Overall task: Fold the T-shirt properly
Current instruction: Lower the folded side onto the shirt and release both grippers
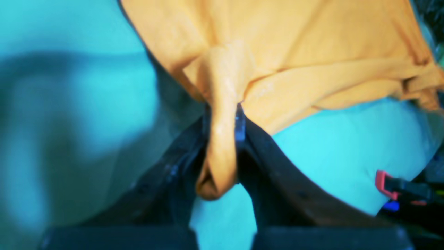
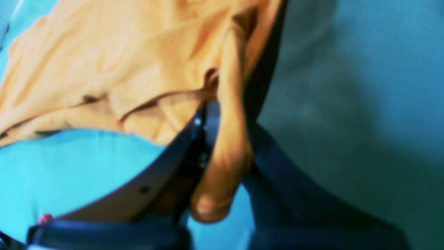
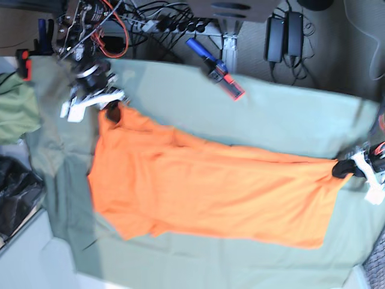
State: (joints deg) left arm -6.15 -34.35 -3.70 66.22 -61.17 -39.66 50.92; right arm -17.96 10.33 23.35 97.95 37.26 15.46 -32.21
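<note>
- Left wrist view: my left gripper (image 1: 223, 121) has its jaws closed narrow on a pinched fold of the orange T-shirt (image 1: 312, 52), and a roll of the fabric hangs down between the two black fingers (image 1: 277, 166). I hold only a small bite at the edge, I judge, so the rest of the shirt can spread away from the pinch. Below it lies the table cloth (image 1: 347, 149), which looks turquoise here, and the shirt's hem drapes onto it. The picture is blurred, so I cannot tell which corner of the shirt this is.

- Right wrist view: my right gripper (image 2: 222, 121) is likewise clamped narrow on a bunched tab of the T-shirt (image 2: 104, 62), the cloth bulging out beneath the jaws. The grip sits at the shirt's edge, with the body of the garment fanning off to one side over the table cloth (image 2: 69, 166).

- Base view: the T-shirt (image 3: 204, 186) lies stretched across the sage-green table cloth (image 3: 283, 120), the right gripper (image 3: 111, 103) at one far end and the left gripper (image 3: 344, 168) at the other. Holding opposite ends keeps the cloth taut and fairly flat, which I read as preparation for a clean fold. An olive-green garment (image 3: 15, 114) sits bunched at the table's edge, apart from the shirt.
</note>
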